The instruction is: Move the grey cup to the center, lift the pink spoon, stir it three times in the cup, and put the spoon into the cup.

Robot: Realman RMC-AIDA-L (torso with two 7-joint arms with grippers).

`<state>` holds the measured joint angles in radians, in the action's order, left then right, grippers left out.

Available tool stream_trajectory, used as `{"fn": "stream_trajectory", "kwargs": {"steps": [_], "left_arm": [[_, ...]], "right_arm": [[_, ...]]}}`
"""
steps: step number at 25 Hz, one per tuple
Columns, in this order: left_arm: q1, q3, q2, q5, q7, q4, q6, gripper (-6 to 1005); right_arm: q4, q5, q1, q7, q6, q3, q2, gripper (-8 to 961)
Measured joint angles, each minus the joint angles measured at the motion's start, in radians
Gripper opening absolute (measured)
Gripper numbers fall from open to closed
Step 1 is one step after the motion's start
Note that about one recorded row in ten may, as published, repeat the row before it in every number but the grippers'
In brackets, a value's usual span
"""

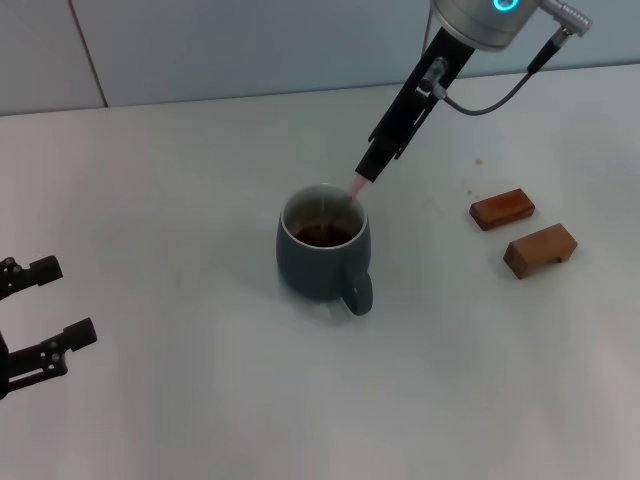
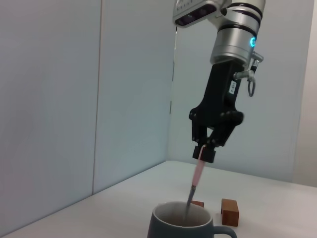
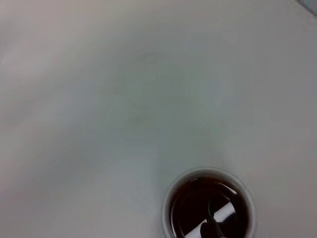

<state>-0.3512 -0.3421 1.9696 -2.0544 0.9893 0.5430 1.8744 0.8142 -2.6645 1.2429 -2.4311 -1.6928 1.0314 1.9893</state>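
Pink-handled and slim, the pink spoon stands tilted with its metal bowl dipped in the dark liquid of the grey cup at mid-table, its handle tip clenched by the right gripper just above the cup's far rim. It looks light, stiff and slippery, best pinched high on the handle. The left gripper waits released at the near left; two wooden blocks lie far right.

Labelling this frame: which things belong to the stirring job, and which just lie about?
Job: cup; spoon, held in the cup by the right gripper.
Lying about: two wooden blocks; left gripper, open, parked aside.
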Motion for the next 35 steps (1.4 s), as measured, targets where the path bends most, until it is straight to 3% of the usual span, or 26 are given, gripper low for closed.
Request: {"fn": "stream_trajectory", "kwargs": {"steps": [8,16,20,23,27,31,35], "left_arm": [[0.002,0.000,0.000,0.000,-0.003,0.000,-0.003,829],[0.003,0.000,0.000,0.000,-0.003,0.000,-0.003,829],[0.004,0.000,0.000,0.000,-0.003,0.000,-0.003,829],[0.000,0.000,0.000,0.001,-0.003,0.000,-0.004,829],[-0.012,0.000,-0.004,0.001,0.006,0.000,-0.017,829],[-0.033,-0.001,-0.011,-0.001,0.024,0.000,-0.028,829],[-0.061,-0.005,-0.014,-0.015,0.046,0.000,-0.037,829]], "right_arm": [[-0.005,-0.014,-0.002,-0.023,0.003,0.007,-0.004,156],[0.004,-0.034,-0.005,-0.024,0.007,0.009,0.011,176],[0.075,-0.024,-0.040,-0.019,0.020,-0.002,0.026,364],[0.258,0.021,-0.134,0.008,0.044,-0.003,0.059,481],[0.519,0.214,-0.349,0.113,0.138,-0.003,0.088,593],[0.601,0.566,-0.606,0.308,0.269,-0.029,0.079,627],[0.452,0.828,-0.733,0.503,0.244,-0.153,0.055,661]]}}
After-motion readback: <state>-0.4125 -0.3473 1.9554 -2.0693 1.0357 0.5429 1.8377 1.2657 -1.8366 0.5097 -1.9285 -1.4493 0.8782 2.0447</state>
